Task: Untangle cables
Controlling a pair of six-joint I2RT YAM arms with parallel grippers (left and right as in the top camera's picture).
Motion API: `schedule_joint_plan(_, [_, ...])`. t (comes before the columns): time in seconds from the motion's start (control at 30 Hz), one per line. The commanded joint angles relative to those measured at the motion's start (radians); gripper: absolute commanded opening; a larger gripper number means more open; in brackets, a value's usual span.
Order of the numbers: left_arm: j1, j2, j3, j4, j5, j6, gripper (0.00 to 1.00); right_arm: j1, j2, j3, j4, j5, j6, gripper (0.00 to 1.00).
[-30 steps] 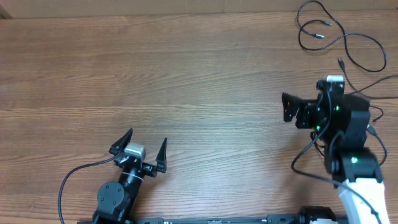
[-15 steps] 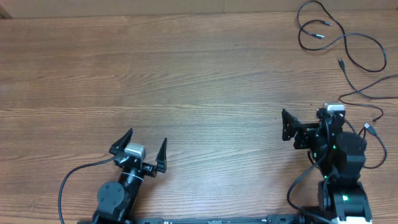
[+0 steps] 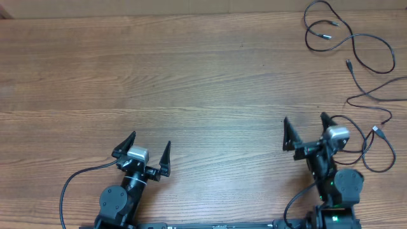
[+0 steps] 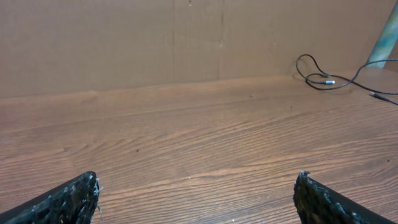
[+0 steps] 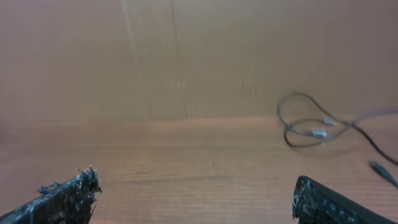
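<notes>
The wooden desk [image 3: 191, 76] carries the cables [image 3: 327, 36] out at 1 to 2 o'clock in the overhead view. They lie as loose, curly black strands rather than one tight clump. One strand curls into a small loop in the far corner, and from it a line swings out toward 3 o'clock and bends back on itself. Another strand wanders down the 3 o'clock edge, ending in a small plug close to the right arm. Whether the strands still cross or knot anywhere I cannot tell from above.

The left claw [image 3: 151, 138] sits at 7 o'clock, low on the desk's near edge, with its two fingers spread wide and nothing between them. It is well apart from the cables. The right claw [image 3: 304, 118] sits at 5 o'clock, fingers likewise spread and empty – the nearest strand lies just beside its arm toward 3 o'clock, not between the fingers.

From the left wrist, the cables [image 4: 323, 78] show at 2 o'clock against the brown wall [image 4: 155, 37], a silver plug [image 4: 328, 81] lying in the loop. The dark fingertips sit at the two bottom corners. From the right wrist, the picture is blurred. The cables [image 5: 311, 127] appear at 3 o'clock as a soft coil with two pale plugs, and bare wood lies between the parted fingers.
</notes>
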Motion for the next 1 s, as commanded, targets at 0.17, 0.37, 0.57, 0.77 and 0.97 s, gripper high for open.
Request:
schedule_joint_plan(0.17, [0.005,-0.01,-0.003,-0.002,-0.006,0.023,1.0,0.016,-0.119,-0.044,-0.129,0.001,0.006,1.0])
schedule_joint_plan(0.37, [0.005,-0.01,-0.003,-0.002,-0.006,0.023,0.99,0.055,-0.22,-0.044,-0.304,0.065,0.006,1.0])
schedule_joint_plan(0.57, [0.005,-0.01,-0.003,-0.002,-0.006,0.023,0.99,0.067,-0.304,-0.044,-0.326,0.105,-0.006,1.0])
schedule_joint_plan(0.77, [0.005,-0.01,-0.003,-0.002,-0.006,0.023,1.0,0.071,-0.341,-0.044,-0.326,0.106,-0.066,1.0])
schedule_joint_plan(0.97, [0.005,-0.01,-0.003,-0.002,-0.006,0.023,1.0,0.071,-0.341,-0.044,-0.326,0.098,-0.03,1.0])
